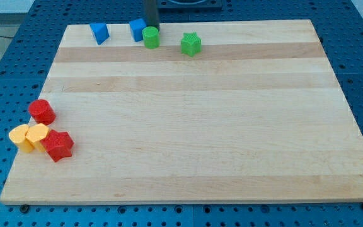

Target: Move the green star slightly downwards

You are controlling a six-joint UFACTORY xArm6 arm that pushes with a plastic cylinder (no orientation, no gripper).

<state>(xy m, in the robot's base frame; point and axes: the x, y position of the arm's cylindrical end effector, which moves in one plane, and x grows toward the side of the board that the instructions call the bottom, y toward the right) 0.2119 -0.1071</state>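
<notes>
The green star (191, 44) lies near the view's top, a little right of the middle. A green cylinder (150, 36) stands to its left. My rod comes down from the view's top and my tip (152, 27) sits just behind the green cylinder, to the right of a blue block (137, 29). The tip is well left of the green star and apart from it.
A blue triangular block (99, 33) lies at the top left of the wooden board (194, 126). At the left edge sit a red cylinder (42, 111), two yellow blocks (20, 138) (38, 135) and a red star-like block (58, 145), clustered together.
</notes>
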